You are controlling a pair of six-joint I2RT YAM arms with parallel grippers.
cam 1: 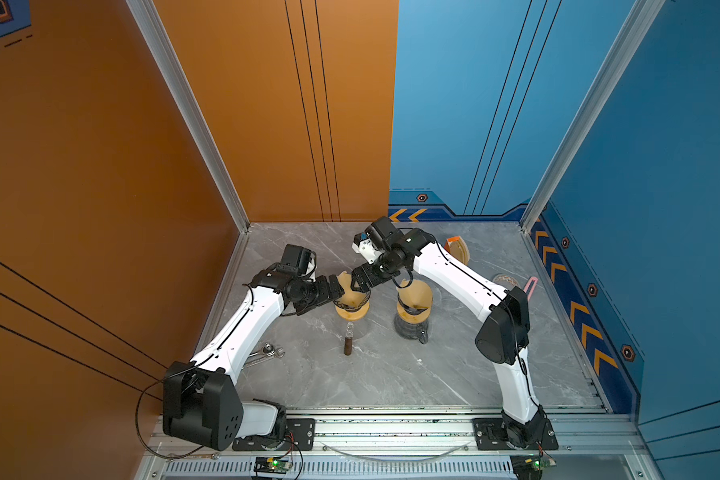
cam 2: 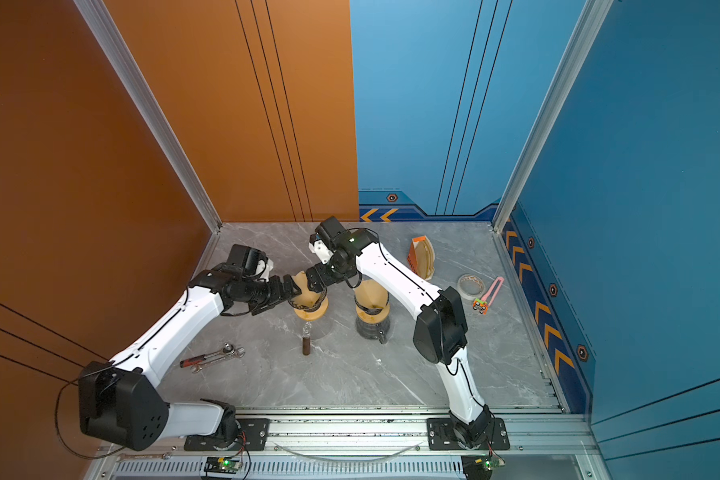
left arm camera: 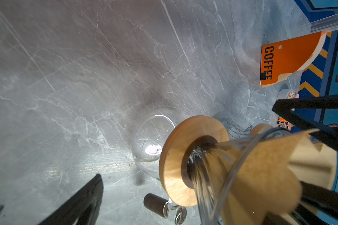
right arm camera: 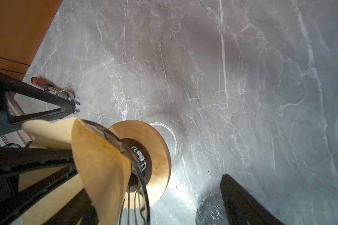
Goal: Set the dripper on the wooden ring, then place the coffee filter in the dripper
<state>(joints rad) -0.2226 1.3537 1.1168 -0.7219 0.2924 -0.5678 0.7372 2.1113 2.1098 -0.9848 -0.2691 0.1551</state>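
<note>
Status: coffee filter (cam 1: 344,287) is inside the glass dripper (cam 1: 352,311), directly between the left claw (cam 1: 328,293) and the right claw (cam 1: 359,283). Both claws stand wide open and hold nothing. In each wrist view one finger reaches the paper's upper edge; I cannot tell whether it touches.

Orientation: the filter (left arm camera: 261,165) is a cone. Its long axis runs tip to mouth and is close to upright. The tip points down through the dripper's wooden collar (left arm camera: 174,165), away from the claws, and the mouth opens up toward them. One flap rises above the glass rim on the left claw's side.

Risks, as judged:
- A finger that catches the raised flap while backing off could lift or skew the paper out of its seat.
- Either claw closing here could crumple the paper, which looks thin and unsupported above the rim.
- The dripper only rests on the glass carafe (left arm camera: 154,136) beneath the claws, so a sideways nudge could tip the stack onto the tabletop (cam 1: 391,374).
- The fingertips of the two claws are near each other, so crossing paths could make them collide.
- A second dripper (cam 1: 413,305) stands just behind the right claw, under its arm, so a low retreat could clip it.
</note>
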